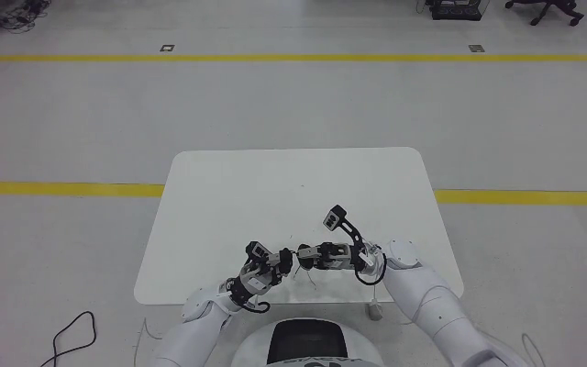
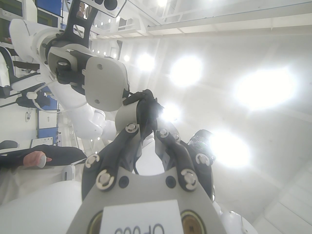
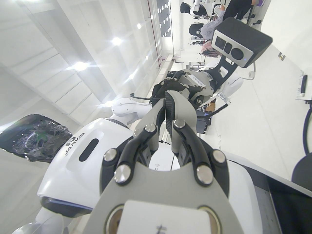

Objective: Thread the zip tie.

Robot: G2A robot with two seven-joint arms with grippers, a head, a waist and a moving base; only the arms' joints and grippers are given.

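Observation:
Both arms are raised over the front edge of the white table [image 1: 293, 174], fingertips almost touching. In the right wrist view, the right gripper [image 3: 166, 99] is shut. A thin black zip tie [image 3: 139, 96] sticks out sideways just past its tips, towards the left gripper [image 3: 160, 88] facing it. The left gripper [image 2: 148, 115] is shut too, with the dark strip pinched at its tips, and the right gripper [image 2: 136, 98] meets it head-on. From above, the left gripper [image 1: 282, 261] and right gripper [image 1: 308, 257] sit tip to tip.
The tabletop behind the arms is bare white. Grey floor with yellow tape lines [image 1: 293, 58] surrounds the table. Each wrist's camera bracket [image 1: 336, 218] juts up beside its own gripper. A person sits at a desk [image 3: 219, 15] far off.

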